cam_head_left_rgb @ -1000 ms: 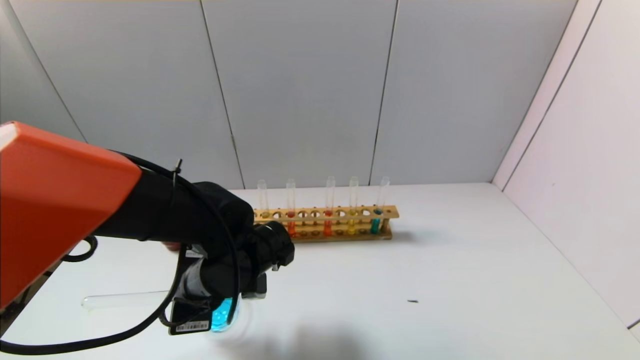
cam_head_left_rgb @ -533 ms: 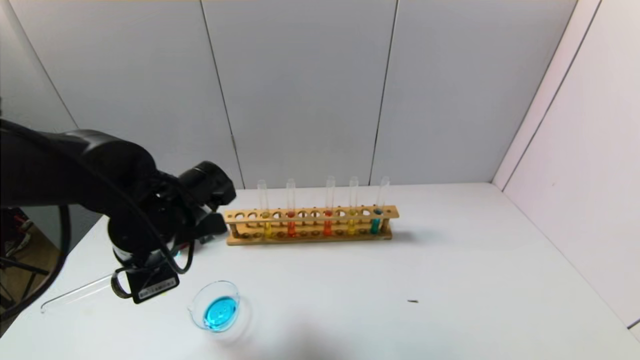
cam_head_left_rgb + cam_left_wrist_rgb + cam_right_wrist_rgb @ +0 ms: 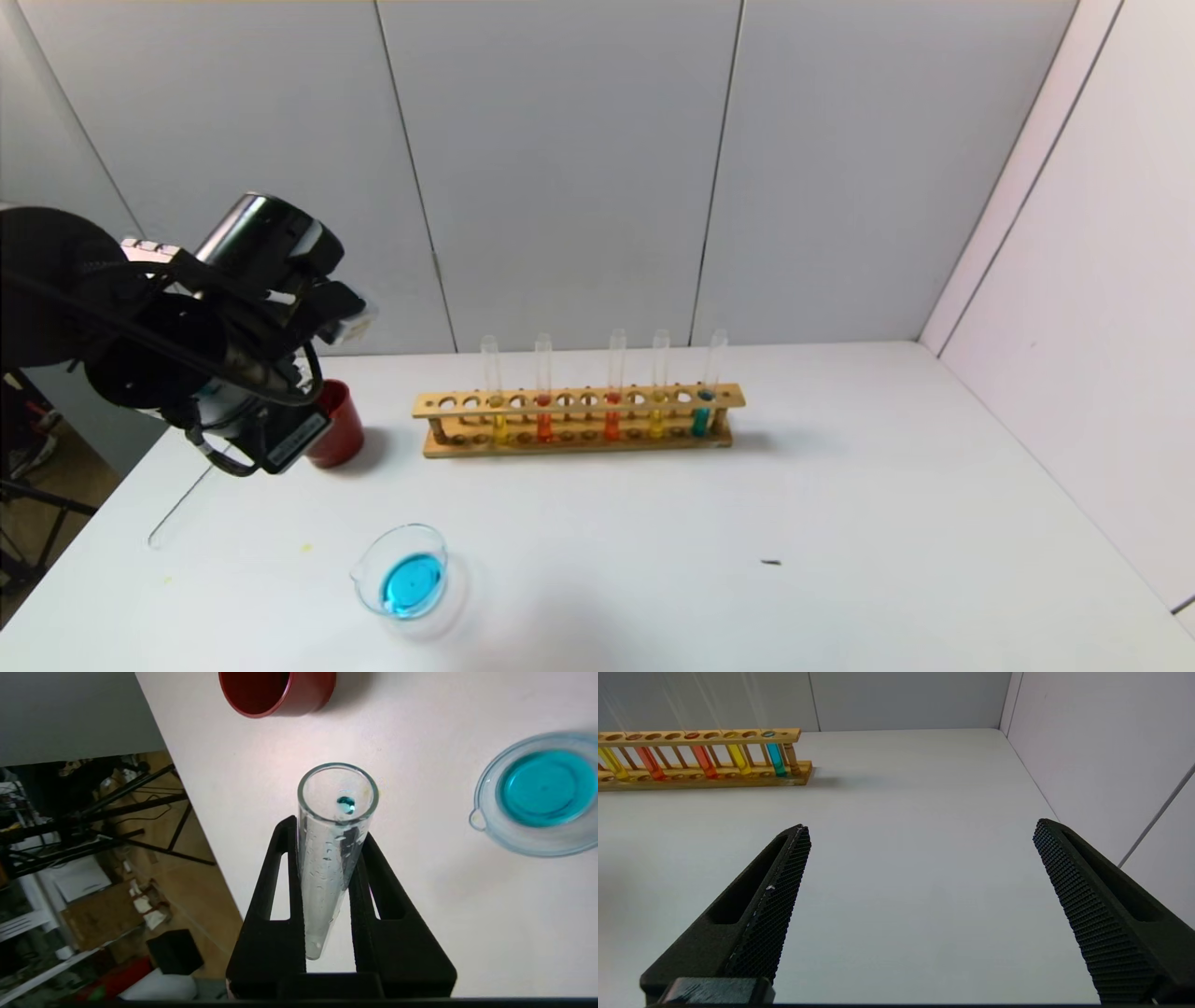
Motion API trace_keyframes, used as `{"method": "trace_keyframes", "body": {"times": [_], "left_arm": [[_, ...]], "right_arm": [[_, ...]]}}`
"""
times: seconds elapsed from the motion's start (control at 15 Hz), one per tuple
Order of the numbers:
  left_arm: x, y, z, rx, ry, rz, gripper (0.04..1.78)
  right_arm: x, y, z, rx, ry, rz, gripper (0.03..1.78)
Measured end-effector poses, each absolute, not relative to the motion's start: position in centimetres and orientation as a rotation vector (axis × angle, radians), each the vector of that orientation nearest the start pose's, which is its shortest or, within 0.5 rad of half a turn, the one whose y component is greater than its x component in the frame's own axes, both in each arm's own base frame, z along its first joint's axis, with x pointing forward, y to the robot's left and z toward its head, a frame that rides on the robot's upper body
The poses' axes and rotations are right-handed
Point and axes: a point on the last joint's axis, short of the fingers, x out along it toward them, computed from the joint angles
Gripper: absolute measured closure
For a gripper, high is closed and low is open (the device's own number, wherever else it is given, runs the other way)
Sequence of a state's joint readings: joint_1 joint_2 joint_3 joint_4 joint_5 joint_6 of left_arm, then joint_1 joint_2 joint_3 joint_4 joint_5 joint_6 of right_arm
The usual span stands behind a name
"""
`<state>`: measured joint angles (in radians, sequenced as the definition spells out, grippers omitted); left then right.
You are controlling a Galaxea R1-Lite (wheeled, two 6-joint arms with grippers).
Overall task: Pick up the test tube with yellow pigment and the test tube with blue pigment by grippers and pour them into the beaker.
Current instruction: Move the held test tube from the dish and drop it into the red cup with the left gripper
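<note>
My left gripper (image 3: 245, 446) hangs above the table's left side, near its edge, left of the beaker (image 3: 366, 593). It is shut on a nearly empty test tube (image 3: 177, 513) that slants mouth-up. In the left wrist view the gripper (image 3: 327, 830) clamps this tube (image 3: 327, 868), and a blue drop sits at its mouth. The beaker (image 3: 486, 826) holds blue liquid. Two yellow tubes (image 3: 498, 425) (image 3: 656, 420) and one blue tube (image 3: 702, 416) stand in the wooden rack (image 3: 579, 446). My right gripper (image 3: 920, 828) is open and empty over bare table, and the blue tube (image 3: 775, 760) shows far off.
A dark red cup (image 3: 338, 425) stands left of the rack, behind my left gripper; it also shows in the left wrist view (image 3: 280, 695). Two orange-red tubes (image 3: 544, 425) (image 3: 611, 422) stand in the rack. A small dark speck (image 3: 770, 563) lies right of centre. Walls close the back and right.
My left arm has lifted and pulled back to the left, away from the beaker, still holding the tube. The tube has swung from level to slanting down. The beaker and red cup are uncovered.
</note>
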<state>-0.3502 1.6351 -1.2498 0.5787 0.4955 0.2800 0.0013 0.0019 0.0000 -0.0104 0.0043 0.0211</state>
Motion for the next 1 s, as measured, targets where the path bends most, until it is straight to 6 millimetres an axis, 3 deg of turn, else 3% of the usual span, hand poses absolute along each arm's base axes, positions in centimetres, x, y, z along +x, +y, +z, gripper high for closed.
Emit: {"method": "trace_keyframes", "body": {"times": [0.27, 0.67, 1.0], "left_arm": [[27.3, -6.9, 23.2, 0.45, 0.752, 0.046, 1.5], [30.0, -3.6, 23.8, 0.301, 0.627, 0.118, 1.5], [32.0, -2.3, 23.4, 0.182, 0.543, 0.167, 1.5]], "right_arm": [[-2.3, 0.0, 7.7, 0.021, -0.008, 0.006, 0.07], [-2.3, 0.0, 7.7, 0.021, -0.008, 0.006, 0.07], [-2.3, 0.0, 7.7, 0.021, -0.008, 0.006, 0.07]]}}
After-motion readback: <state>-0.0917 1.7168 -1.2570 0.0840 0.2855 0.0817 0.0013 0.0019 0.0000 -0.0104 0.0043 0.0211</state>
